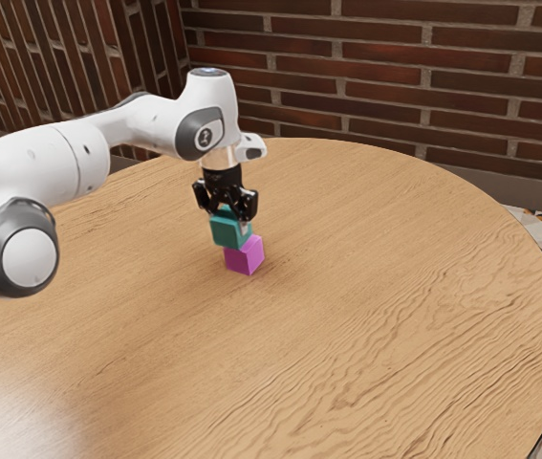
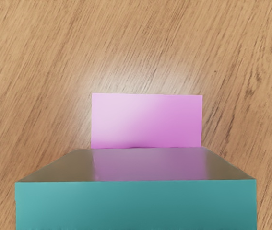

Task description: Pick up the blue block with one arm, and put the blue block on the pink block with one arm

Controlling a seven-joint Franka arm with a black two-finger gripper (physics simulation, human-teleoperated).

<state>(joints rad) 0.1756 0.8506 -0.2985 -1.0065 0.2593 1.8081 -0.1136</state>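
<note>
White arm [image 1: 60, 163] w/ rounded segments, grey joint caps; small black two-finger hand [image 1: 230, 219] at wrist.

A round wooden table [image 1: 395, 316] carries one pink block [image 1: 247, 256], flat on the wood, well in from every edge.

Soft, even light, fairly bright. A pale sheen lies on the table [image 2: 140, 72] beside the pink block [image 2: 147, 120]; my arm [image 1: 51, 182] casts a faint, diffuse shadow.
</note>
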